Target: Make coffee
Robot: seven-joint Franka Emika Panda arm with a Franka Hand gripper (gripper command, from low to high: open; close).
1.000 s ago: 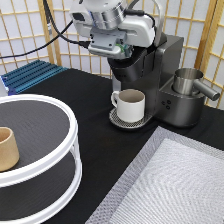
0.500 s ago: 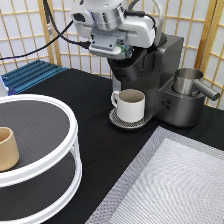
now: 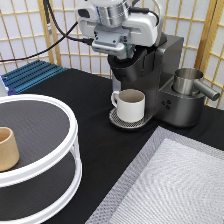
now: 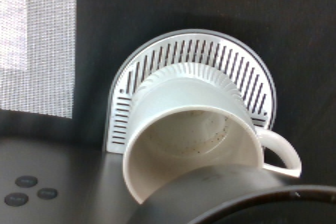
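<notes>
Fingers (image 3: 124, 50) pinch coffee (image 3: 131, 50), mostly hidden, over coffee machine (image 3: 167, 65).

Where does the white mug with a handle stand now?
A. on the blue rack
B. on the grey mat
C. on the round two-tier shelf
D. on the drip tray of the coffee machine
D: the white mug stands on the slotted drip tray of the coffee machine, under the gripper.

light: even, soft — shadows faint | exterior: mild blur | wrist: near dark rim (image 4: 247, 200) out of focus

Glossy white ceramic mug (image 3: 132, 105) on slotted metal drip tray (image 4: 127, 107), matt black table (image 3: 95, 145).
</notes>
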